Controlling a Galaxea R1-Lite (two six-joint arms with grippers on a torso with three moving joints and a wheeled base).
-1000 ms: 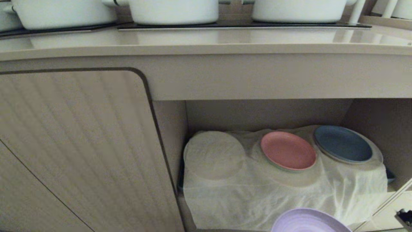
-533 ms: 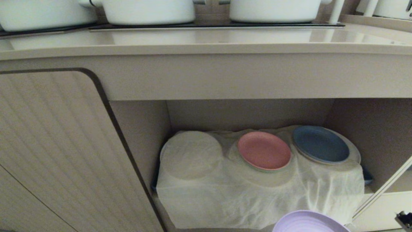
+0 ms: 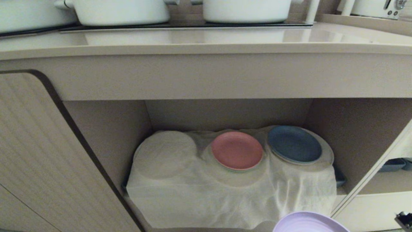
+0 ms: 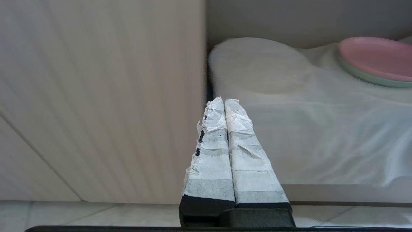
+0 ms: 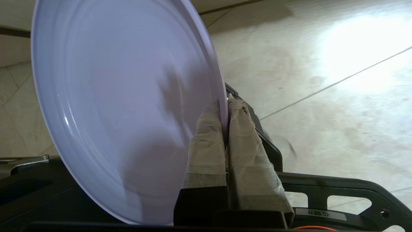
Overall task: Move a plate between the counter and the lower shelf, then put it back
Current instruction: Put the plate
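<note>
We held the small round pale lilac plate [image 5: 122, 106] by its rim, our right gripper [image 5: 227, 104] pinching the raised edge between its two tape-wrapped fingers [image 5: 206, 141], one on each face. Gripping at the rim probably made sense because so flat a dish offers no other purchase. In the head view the plate [image 3: 309, 222] hung low at the near edge, in front of the lower shelf [image 3: 106, 129] and not yet inside it, so we judged it was on its way in rather than set down.

Our left gripper [image 4: 224, 100] was idle, its wrapped fingers pressed together on nothing, pointing toward the left end of the recess beside the ribbed beige cupboard door [image 3: 38, 154].

The shelf's base was lined with a thin white wrinkly cloth [image 3: 209, 196], which draped over a round form [image 3: 164, 154] at the left, likely a covered stack. On top of the cloth lay a salmon-pink plate [image 3: 237, 150] in the middle and a dark blue plate [image 3: 294, 144] just to its right, each apparently resting on further covered dishes.

Above, the long beige counter [image 3: 206, 40] carried white lidless-looking pots [image 3: 119, 11] on a black hob panel [image 3: 180, 24].
</note>
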